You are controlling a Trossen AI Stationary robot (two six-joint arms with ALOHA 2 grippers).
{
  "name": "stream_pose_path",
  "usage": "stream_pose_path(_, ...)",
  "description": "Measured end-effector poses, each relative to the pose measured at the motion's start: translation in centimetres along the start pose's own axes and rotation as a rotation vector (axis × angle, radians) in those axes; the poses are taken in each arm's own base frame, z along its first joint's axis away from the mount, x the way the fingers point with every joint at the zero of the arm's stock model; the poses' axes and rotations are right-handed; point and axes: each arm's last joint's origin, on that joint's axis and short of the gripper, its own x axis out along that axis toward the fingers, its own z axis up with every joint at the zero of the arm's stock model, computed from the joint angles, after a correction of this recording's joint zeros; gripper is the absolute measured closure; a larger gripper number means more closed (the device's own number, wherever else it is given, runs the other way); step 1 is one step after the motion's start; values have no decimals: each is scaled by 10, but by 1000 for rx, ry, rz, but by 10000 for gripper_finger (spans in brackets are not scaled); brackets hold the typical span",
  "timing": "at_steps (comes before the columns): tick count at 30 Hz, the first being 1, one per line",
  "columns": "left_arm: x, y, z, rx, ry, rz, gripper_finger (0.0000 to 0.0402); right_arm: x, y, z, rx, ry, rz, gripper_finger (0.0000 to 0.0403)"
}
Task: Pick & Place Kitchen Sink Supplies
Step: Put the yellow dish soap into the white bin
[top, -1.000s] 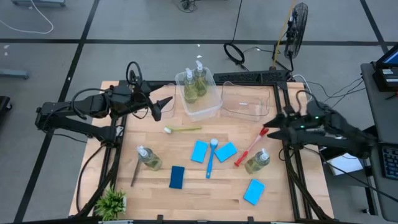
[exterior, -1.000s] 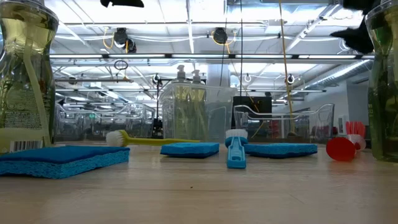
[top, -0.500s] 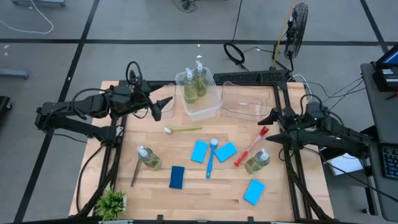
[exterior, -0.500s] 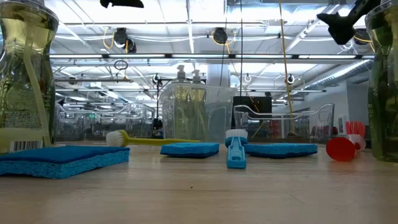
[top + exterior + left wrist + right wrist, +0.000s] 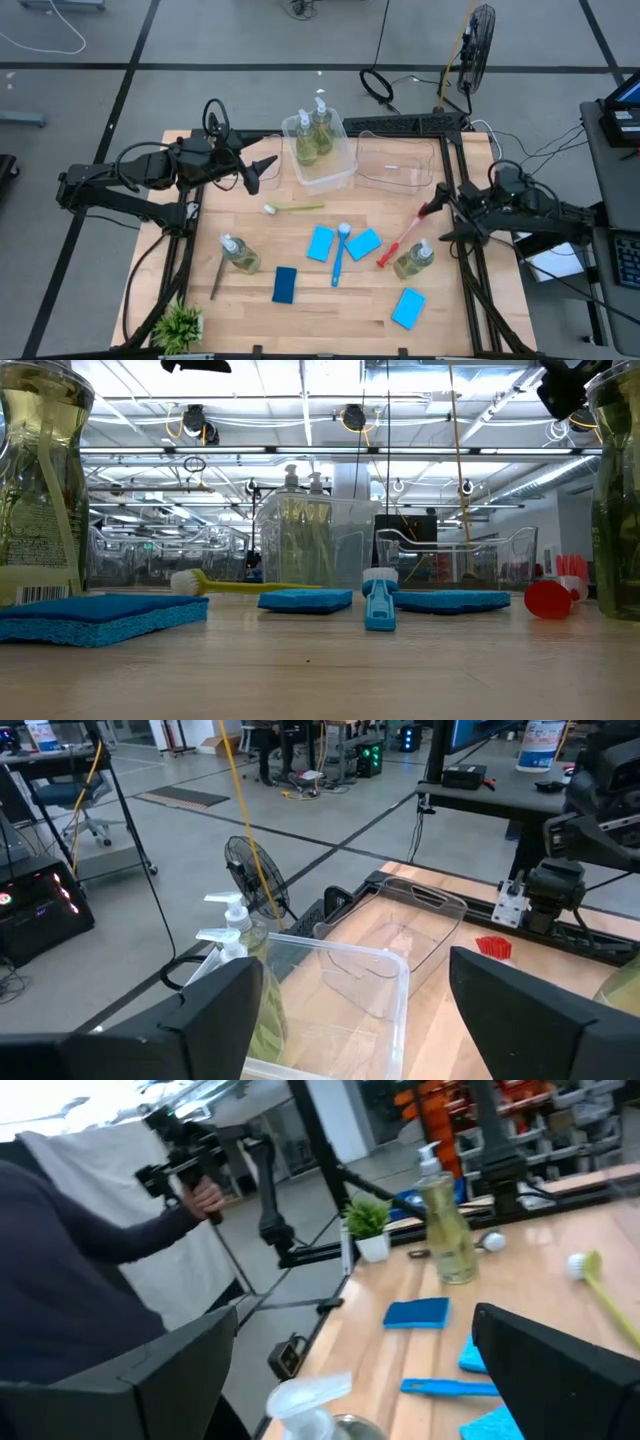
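Two pump bottles [image 5: 313, 136] stand in a clear bin [image 5: 335, 177]. Two more stand on the table: one on the left [image 5: 240, 256], one on the right [image 5: 414, 259]. Blue sponges [image 5: 320, 243] [image 5: 362, 243] [image 5: 285, 284] [image 5: 408, 308] lie flat. So do a green brush [image 5: 296, 208], a blue brush [image 5: 339, 254], a red brush [image 5: 402, 238] and a dark brush [image 5: 217, 277]. My left gripper [image 5: 264, 168] is open and hovers left of the bottle bin. My right gripper [image 5: 441, 222] is open at the table's right edge, above the red brush's far end and the right bottle.
A second clear bin [image 5: 395, 160] sits right of the bottle bin. A small potted plant [image 5: 180, 325] stands at the near left corner. In the right wrist view a person's sleeve [image 5: 70, 1270] and hand [image 5: 205, 1200] show beyond the table.
My right gripper has moved a little toward the near edge, turning as it went. It stays open and touches nothing. No object has moved.
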Motion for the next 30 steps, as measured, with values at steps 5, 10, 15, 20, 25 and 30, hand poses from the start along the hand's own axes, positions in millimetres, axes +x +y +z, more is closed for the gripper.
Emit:
stream_pose_path(5, 0, 0, 0, 0, 0, 1, 74, -4, 6, 1, -7, 88, -28, 9)
stream_pose_path(10, 0, 0, 0, -9, -1, 0, 84, -12, 16, 14, -80, 132, -55, 10)
stream_pose_path(15, 0, -1, 0, -33, 2, -23, 94, -12, 14, 6, -49, 248, -75, 10)
stream_pose_path(20, 0, -1, 0, -34, 5, -50, 99, -11, 12, -2, -18, 344, -70, 10)
stream_pose_path(25, 0, -1, 0, -58, 5, -49, 89, -12, 13, -6, -32, 387, -43, 10)
stream_pose_path(30, 0, -1, 0, -84, 6, -49, 78, -12, 14, -6, -45, 394, -29, 10)
